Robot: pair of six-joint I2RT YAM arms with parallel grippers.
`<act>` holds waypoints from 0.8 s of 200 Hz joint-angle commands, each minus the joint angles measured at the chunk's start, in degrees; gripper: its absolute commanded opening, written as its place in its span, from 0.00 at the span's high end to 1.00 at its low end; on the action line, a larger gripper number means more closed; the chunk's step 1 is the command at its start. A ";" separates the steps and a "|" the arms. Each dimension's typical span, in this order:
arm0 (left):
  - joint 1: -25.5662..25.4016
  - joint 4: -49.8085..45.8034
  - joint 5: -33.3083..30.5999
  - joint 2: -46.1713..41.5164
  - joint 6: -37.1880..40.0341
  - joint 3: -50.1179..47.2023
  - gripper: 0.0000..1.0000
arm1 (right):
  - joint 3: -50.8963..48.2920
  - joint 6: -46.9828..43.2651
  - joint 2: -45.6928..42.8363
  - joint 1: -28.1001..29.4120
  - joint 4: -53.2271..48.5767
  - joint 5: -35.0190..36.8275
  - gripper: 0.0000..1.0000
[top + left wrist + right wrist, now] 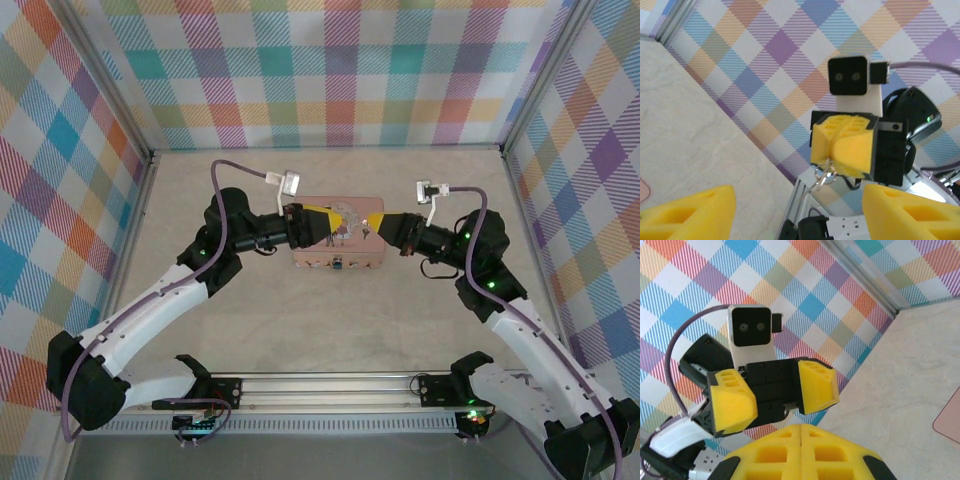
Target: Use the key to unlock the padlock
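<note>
Three plaid walls point(330, 70), beige table point(340, 320); left jaws spread, right jaws pinching key point(822, 177).

Matt marbled table point(250, 300), matt yellow plastic fingers point(845, 150), key point(822, 177) glinting, probably metal

Pastel plaid of blue, orange, purple, green and pink covers the walls point(330, 70) at 9, 12 and 3 o'clock; the table point(330, 340) is marbled beige. The tin point(340, 258) is pink. The left gripper point(338, 224) and right gripper point(370, 222) are black with yellow fingers point(845, 145); a pale silvery key point(822, 177) shows at the right one's 9 o'clock. Cables point(213, 180) are purple
</note>
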 commanded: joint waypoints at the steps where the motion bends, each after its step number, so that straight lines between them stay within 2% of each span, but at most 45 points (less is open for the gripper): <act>1: 0.35 9.84 -0.79 1.48 -7.05 -0.79 0.29 | -1.89 2.56 -0.85 0.37 8.94 3.60 1.00; 15: -0.07 12.70 -0.46 2.72 -9.34 -0.81 0.26 | -2.50 3.24 -0.53 0.44 10.68 3.92 1.00; 61: -1.98 16.41 0.34 5.88 -11.99 -0.16 0.28 | -3.97 5.62 1.15 0.72 16.27 4.36 1.00; 116: -2.98 18.86 1.42 6.96 -13.17 0.80 0.45 | -3.94 5.47 2.90 1.35 16.92 4.99 1.00; 160: -3.38 19.13 2.09 7.44 -13.35 0.96 0.50 | -4.09 5.54 3.75 1.33 18.15 5.33 1.00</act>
